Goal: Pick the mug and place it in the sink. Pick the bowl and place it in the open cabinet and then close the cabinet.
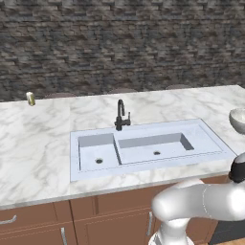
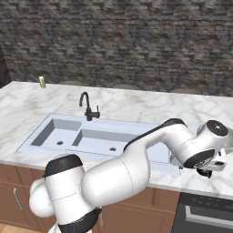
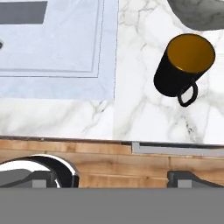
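- Mug (image 3: 183,65) stands upright on the marble surface (image 3: 140,109), right of the sink (image 3: 57,43), nothing inside.
- Bowl (image 1: 238,118) sits just beyond the mug.
- End effector (image 3: 113,178) fingers spread apart, holding nothing.

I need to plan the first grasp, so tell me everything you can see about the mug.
The mug is small and black with a glossy orange-yellow inside and a black loop handle. It stands upright and looks empty on the white marble counter, beside the sink and apart from it. In the hand view its handle points toward the counter's front edge. The grey bowl sits just beyond it; whether they touch is unclear. The open gripper is not on it.
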